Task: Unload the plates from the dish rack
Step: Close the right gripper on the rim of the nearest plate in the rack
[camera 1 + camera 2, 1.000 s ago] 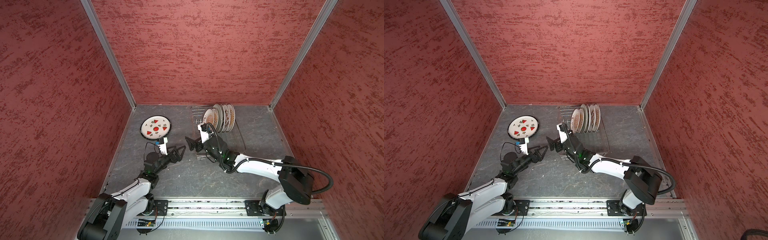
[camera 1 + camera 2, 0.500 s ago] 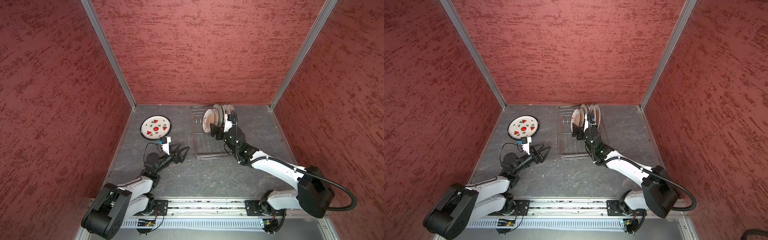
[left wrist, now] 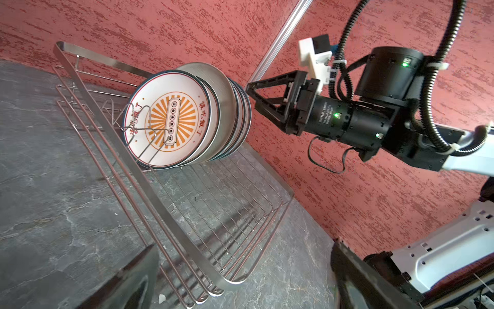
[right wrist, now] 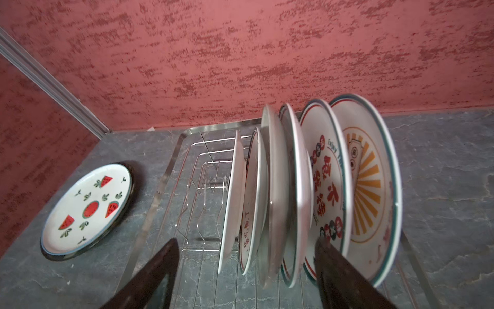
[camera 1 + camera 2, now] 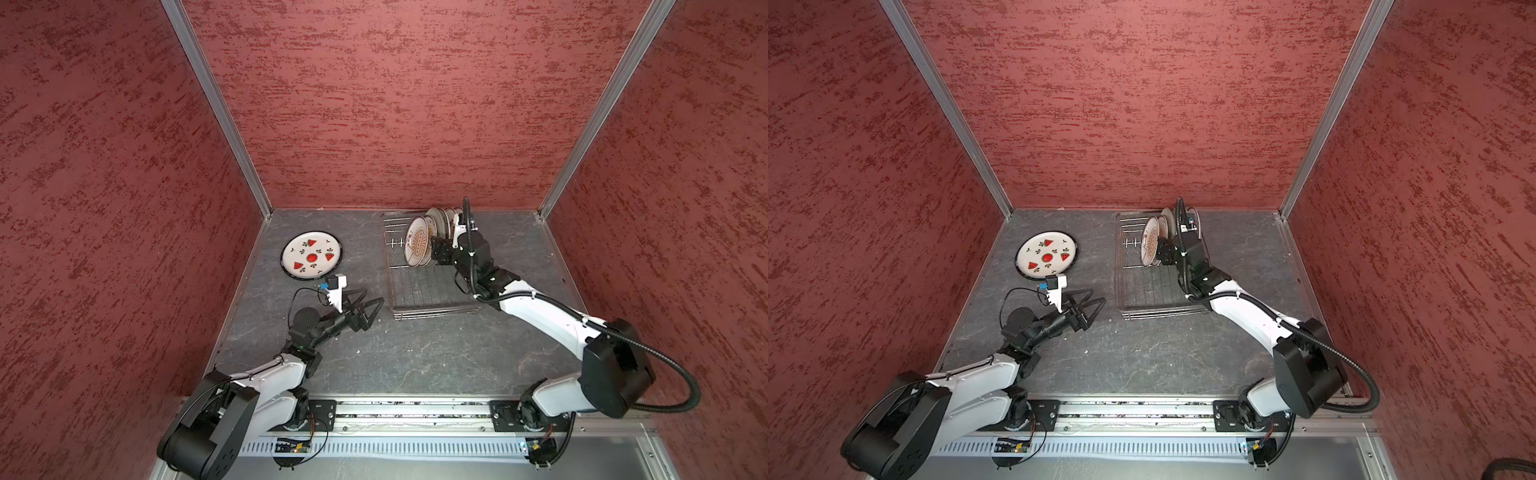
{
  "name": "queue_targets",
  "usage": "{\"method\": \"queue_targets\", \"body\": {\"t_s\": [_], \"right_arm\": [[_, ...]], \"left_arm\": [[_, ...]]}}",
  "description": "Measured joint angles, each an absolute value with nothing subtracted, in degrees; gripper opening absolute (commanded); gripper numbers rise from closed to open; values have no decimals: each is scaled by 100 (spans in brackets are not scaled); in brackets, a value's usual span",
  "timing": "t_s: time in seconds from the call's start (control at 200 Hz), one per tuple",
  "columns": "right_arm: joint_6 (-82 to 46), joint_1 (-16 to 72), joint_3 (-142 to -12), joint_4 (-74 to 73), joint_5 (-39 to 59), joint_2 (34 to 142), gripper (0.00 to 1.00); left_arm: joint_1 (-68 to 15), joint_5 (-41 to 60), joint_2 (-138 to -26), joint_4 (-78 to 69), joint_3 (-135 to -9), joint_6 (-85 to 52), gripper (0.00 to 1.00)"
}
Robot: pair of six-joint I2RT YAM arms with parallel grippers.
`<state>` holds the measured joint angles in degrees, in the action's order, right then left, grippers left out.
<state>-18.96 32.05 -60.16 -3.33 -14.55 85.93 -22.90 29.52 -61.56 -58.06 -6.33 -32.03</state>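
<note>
Six plates [image 4: 296, 174] are standing on edge, bunched at the 12 o'clock end of the dish rack [image 5: 434, 312], which is sitting toward 1 o'clock on the table [image 5: 415, 365]. The watermelon plate [image 5: 311, 259] is lying flat at 10 o'clock, already unloaded. Your right gripper [image 4: 246, 240] is hanging over the row with its fingers [image 4: 149, 281] spread and gripping nothing, and in the wrist view they are straddling several plates, not one. You are lining up the next pick, by my reading, so be narrowing onto a single rim. The sunburst plate [image 3: 171, 123] at the row's 9 o'clock end looks easiest, since one face is standing free. You should be pinching its top edge squarely, then lifting straight up until it is clearing the prongs [image 4: 211, 187], because a slanted pull is likely to be dragging its neighbours over. Your left gripper [image 5: 371, 300] is hovering wide apart and empty near the rack's 8 o'clock corner, so keep it clear of the carry path toward 10 o'clock.
</note>
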Motion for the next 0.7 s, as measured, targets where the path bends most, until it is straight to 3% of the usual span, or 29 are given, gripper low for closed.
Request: {"method": "queue_targets", "body": {"t_s": [0.21, 0.431, 0.701], "right_arm": [[-1826, 3192, -6580, -36, -1544, 9054, 49], [-1798, 3170, -6829, 121, -1765, 9288, 45], [-1743, 3164, -7032, 346, -2080, 9461, 29]], "left_arm": [[-2447, 2842, -5961, -5631, -633, -3100, 100], [-2532, 2779, -5966, -5524, -633, -3096, 100], [-2558, 2652, -6130, -5474, -657, -3050, 99]]}}
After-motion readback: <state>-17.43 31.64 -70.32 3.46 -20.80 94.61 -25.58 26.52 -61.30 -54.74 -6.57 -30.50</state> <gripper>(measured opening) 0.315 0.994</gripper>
